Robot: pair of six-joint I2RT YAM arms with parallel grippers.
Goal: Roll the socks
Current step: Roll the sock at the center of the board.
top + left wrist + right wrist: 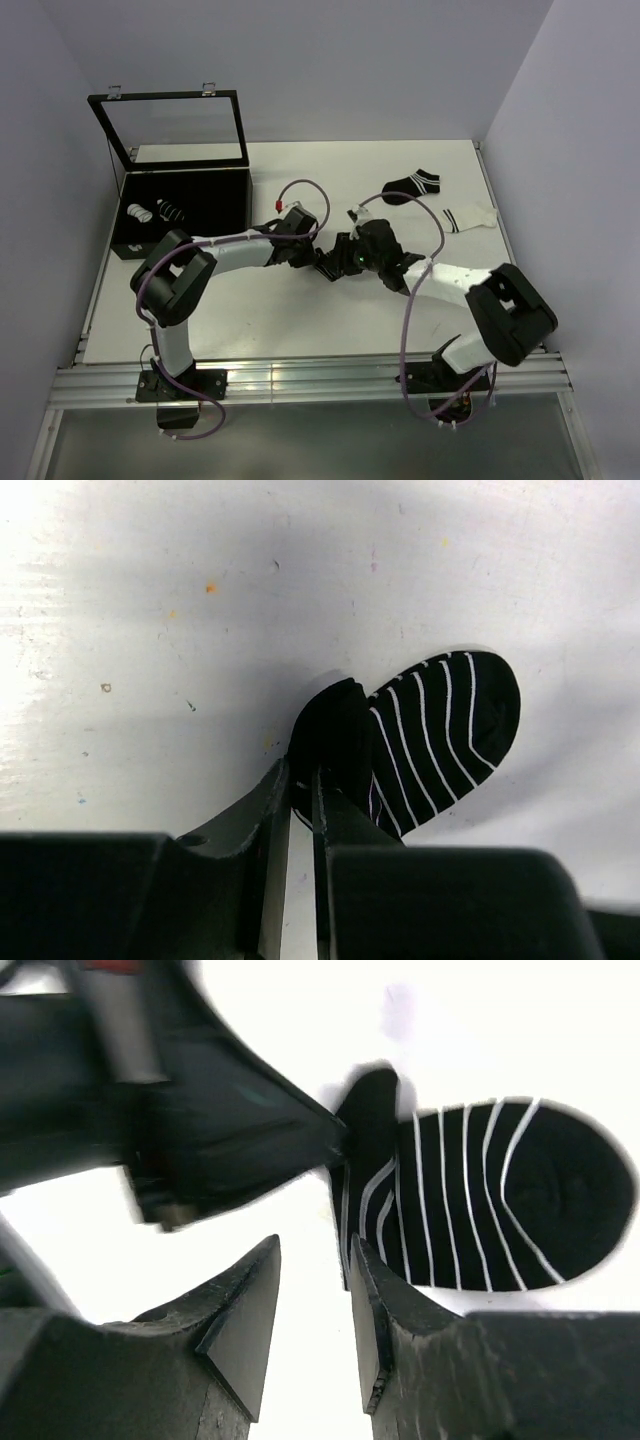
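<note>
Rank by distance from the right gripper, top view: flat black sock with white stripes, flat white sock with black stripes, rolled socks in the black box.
1. The flat black sock with white stripes, beyond the right gripper.
2. The flat white sock with black stripes, farther right.
3. The rolled socks, far left in the black box.

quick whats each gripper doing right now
left gripper: closed on the edge of the black striped sock
right gripper: open, empty, right beside that sock
</note>
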